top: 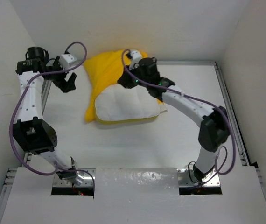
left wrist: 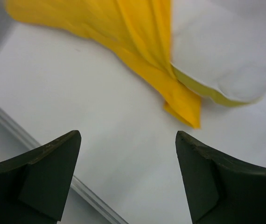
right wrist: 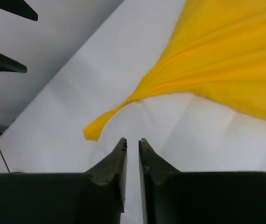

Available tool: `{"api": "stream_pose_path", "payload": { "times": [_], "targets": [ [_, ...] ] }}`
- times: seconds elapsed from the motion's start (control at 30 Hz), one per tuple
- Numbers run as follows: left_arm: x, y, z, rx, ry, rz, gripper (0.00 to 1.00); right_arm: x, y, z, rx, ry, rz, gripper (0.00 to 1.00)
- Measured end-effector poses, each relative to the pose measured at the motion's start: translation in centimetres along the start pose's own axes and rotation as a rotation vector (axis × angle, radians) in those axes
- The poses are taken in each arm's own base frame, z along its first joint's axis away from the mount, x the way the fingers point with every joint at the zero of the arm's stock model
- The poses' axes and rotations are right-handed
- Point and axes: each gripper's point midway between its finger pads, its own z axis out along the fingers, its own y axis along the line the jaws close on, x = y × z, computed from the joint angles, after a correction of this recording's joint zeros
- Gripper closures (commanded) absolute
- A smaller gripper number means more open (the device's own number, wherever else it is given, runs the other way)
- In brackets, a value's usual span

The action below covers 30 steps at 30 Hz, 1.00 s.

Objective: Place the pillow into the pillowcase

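Yellow thin fabric pillowcase (top: 106,70) covers the far half of our plump white quilted pillow (top: 128,105), lying left-right; left gripper (left wrist: 126,137) gapes empty, right gripper (right wrist: 133,142) nearly closed, empty

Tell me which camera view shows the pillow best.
The top external view: it shows the pillow across its whole exposed part, with its far end inside the pillowcase. The left wrist view catches only one white corner of it. The right wrist view shows a close white patch and a stretch of the yellow pillowcase.
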Motion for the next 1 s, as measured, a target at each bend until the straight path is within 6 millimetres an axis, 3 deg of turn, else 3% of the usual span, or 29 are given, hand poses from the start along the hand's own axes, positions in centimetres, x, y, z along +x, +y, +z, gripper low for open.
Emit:
{"api": "stream_pose_path", "payload": {
  "times": [0.07,0.1,0.13,0.17,0.23,0.33,0.43,0.5,0.63,0.73,0.8,0.9,0.93,0.97,1.0],
  "targets": [
    [-3.1,1.8,-0.7,-0.072,-0.074,0.038,0.21,-2.5,-1.8,-3.0,0.036,-0.056,0.019,0.70],
    [-4.3,2.3,-0.6,-0.097,-0.094,0.047,0.21,-3.3,-2.9,-4.3,0.059,-0.077,0.035,0.70],
    [-5.5,2.5,-0.1,-0.122,-0.102,0.056,0.21,-3.6,-4.2,-5.4,0.084,-0.090,0.050,0.72],
    [-7.1,2.4,1.2,-0.137,-0.108,0.079,0.20,-3.5,-6.2,-6.6,0.125,-0.098,0.081,0.85],
    [-10.6,0.8,5.3,-0.130,-0.114,0.132,0.19,-2.2,-10.1,-8.1,0.202,-0.082,0.157,0.89],
    [-14.8,-2.7,13.1,-0.090,-0.121,0.182,0.18,1.1,-16.8,-9.1,0.326,-0.026,0.302,0.81],
    [-16.7,-6.2,20.1,-0.026,-0.116,0.189,0.15,5.4,-23.4,-9.7,0.457,0.043,0.437,0.69],
    [-17.2,-7.4,24.1,0.000,-0.121,0.166,0.12,8.5,-26.4,-9.8,0.518,0.095,0.497,0.60],
    [-17.2,-6.6,28.9,-0.060,-0.107,0.130,0.11,14.2,-29.3,-8.4,0.570,0.232,0.556,0.51],
    [-17.9,-4.2,31.0,-0.189,-0.109,0.142,0.11,17.6,-29.9,-6.9,0.569,0.313,0.568,0.44],
    [-18.0,-3.4,31.9,-0.256,-0.105,0.154,0.12,17.0,-29.7,-6.3,0.541,0.293,0.555,0.42],
    [-17.9,-2.9,33.0,-0.323,-0.093,0.173,0.29,17.2,-29.3,-5.8,0.511,0.278,0.539,0.41],
    [-17.9,-2.8,33.2,-0.338,-0.093,0.181,0.51,17.1,-29.2,-5.6,0.501,0.270,0.533,0.51],
    [-18.0,-2.8,33.3,-0.348,-0.096,0.182,0.67,17.1,-29.0,-5.4,0.490,0.266,0.520,0.62],
    [-17.9,-2.7,33.5,-0.356,-0.094,0.192,0.98,17.4,-28.8,-5.3,0.483,0.272,0.515,0.71]
  ]
}}
